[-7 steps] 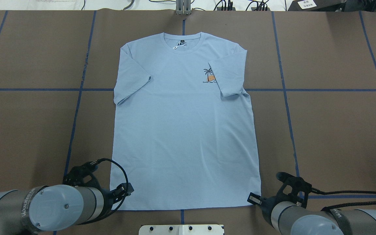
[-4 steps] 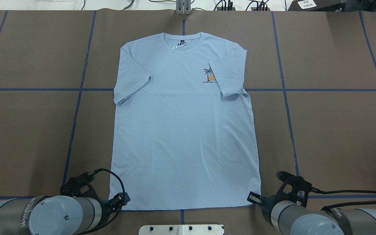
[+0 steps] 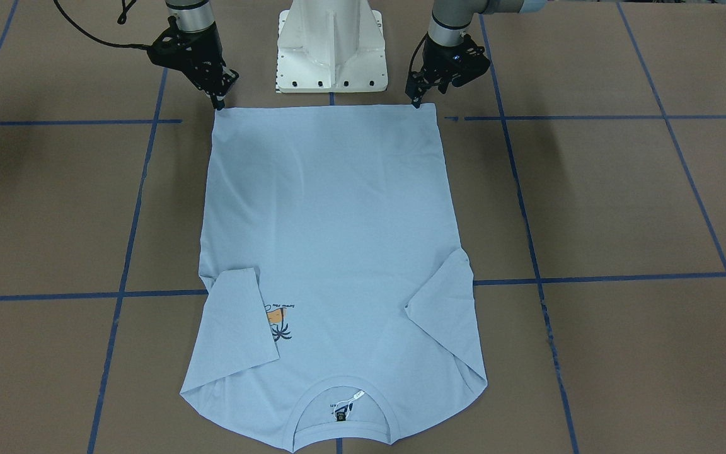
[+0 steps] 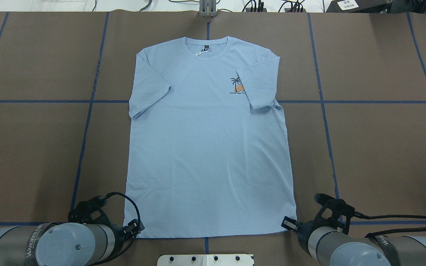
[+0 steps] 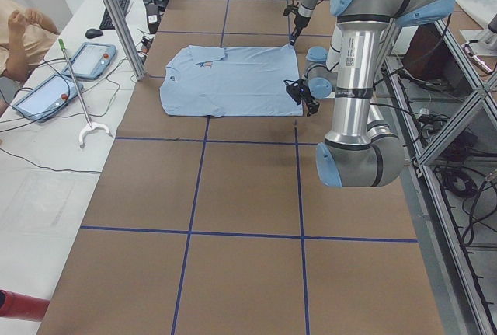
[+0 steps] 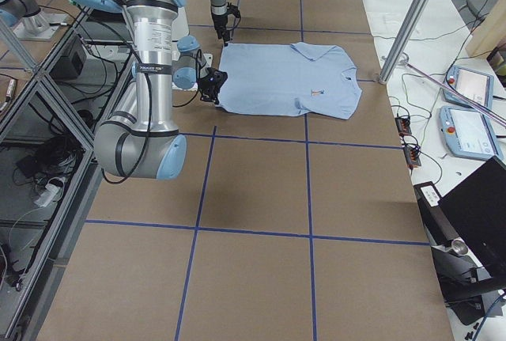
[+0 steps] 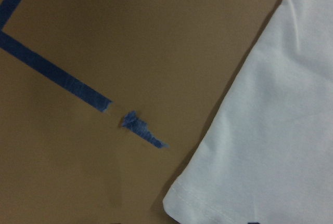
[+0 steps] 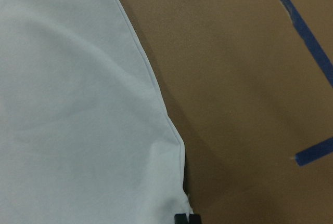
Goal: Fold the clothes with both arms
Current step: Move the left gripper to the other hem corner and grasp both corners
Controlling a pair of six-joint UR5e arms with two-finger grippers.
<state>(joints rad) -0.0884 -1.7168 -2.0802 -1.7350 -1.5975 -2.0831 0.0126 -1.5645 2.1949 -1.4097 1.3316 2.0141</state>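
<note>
— T-shirt point(image 4: 209, 147) and tools: how do they meet?

— The left tool point(image 3: 414, 101) stands tip-down at one corner of the hem and the right tool point(image 3: 218, 104) at the other. Both are black, the right tapering to a point, the left with its fingers spread open. In the right wrist view two black fingertips point(image 8: 180, 219) show side by side at the stitched corner. The right tool is clenched on the cloth; the left is not yet.

— And the cloth itself?

— Light blue knit, smooth, lying flat and face up on the table point(image 4: 383, 147). The hem is nearest the robot and the round ribbed collar point(image 4: 206, 58) is at the far end, with a black label point(image 4: 205, 47) inside it. The sleeve on the robot's right point(image 4: 261, 88) is folded in over the chest and covers the edge of the small palm print point(image 4: 236, 85). The other sleeve point(image 4: 148, 92) lies angled in along the body. Faint creases run near the hem.

— The table?

— A matt brown covering, divided into big rectangles by blue tape point(image 4: 87, 122). A frayed break in the tape point(image 7: 138, 125) sits just beside the hem corner at the left tool. The white pedestal point(image 3: 331, 44) stands between the two arms.
</note>
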